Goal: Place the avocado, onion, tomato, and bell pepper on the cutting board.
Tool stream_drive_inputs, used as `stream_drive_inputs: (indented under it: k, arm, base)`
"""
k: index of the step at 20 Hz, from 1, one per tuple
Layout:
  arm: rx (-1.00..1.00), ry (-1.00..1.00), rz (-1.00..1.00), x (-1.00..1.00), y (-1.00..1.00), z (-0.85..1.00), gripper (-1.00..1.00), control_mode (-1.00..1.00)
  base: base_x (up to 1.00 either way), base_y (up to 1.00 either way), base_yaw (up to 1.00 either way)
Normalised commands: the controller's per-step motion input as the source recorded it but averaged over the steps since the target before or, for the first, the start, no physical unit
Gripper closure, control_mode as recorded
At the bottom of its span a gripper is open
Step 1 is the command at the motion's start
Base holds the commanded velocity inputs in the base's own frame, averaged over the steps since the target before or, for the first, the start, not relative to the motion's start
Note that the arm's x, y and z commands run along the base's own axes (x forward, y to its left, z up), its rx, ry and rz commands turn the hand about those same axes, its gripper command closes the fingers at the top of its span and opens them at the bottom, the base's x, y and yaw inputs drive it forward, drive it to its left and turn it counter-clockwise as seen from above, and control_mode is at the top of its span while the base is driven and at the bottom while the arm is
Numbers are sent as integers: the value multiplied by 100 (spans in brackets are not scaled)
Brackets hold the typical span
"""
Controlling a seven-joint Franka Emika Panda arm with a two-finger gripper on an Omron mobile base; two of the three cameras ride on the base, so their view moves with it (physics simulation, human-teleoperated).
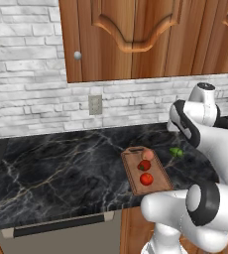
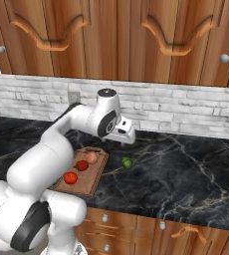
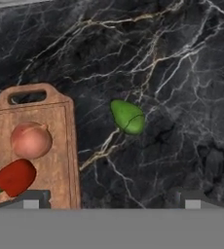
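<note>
Cutting board (image 1: 146, 171) flat on black marble counter (image 1: 61, 168), handle slot at the far short end, toward the brick wall (image 1: 31, 74). On the board: onion (image 3: 30, 140) nearest the handle slot, red bell pepper (image 3: 14, 177) just behind it toward the middle of the board, red tomato (image 1: 146, 179) further along toward the counter's front edge. All three apart from each other or nearly touching; onion and pepper close, contact not clear.

Avocado (image 3: 127, 117) off the board, on bare counter, just beside the board's long edge on the side away from the wall outlet (image 1: 95, 104), level with the handle-slot end. Not touching the board.

Gripper (image 3: 109, 202) above the counter, looking down over the avocado and the board's far end. Fingers spread wide, nothing between them; avocado lying between the two fingertips (image 3: 32, 198) in the hand view but well below, untouched. Wooden cabinets (image 2: 111, 40) above the wall.
</note>
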Motion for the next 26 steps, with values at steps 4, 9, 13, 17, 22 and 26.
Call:
stream_drive_inputs:
  k: [4, 9, 13, 17, 22, 26]
  arm:
    - [0, 0, 0, 26, -11, -27, -100, -100]
    - [0, 0, 2, 32, -10, -7, -100, -100]
    - [0, 0, 1, 25, -18, -25, -100, -100]
    - [0, 0, 1, 17, -18, -32, -100, -100]
    - [0, 0, 1, 22, -12, -25, -100, -100]
    - [0, 0, 1, 1, -2, -28, -100, -100]
  base:
    - [0, 0, 0]
    - [0, 0, 0]
    - [0, 0, 0]
    - [0, 0, 0]
    - [0, 0, 0]
    - [0, 0, 0]
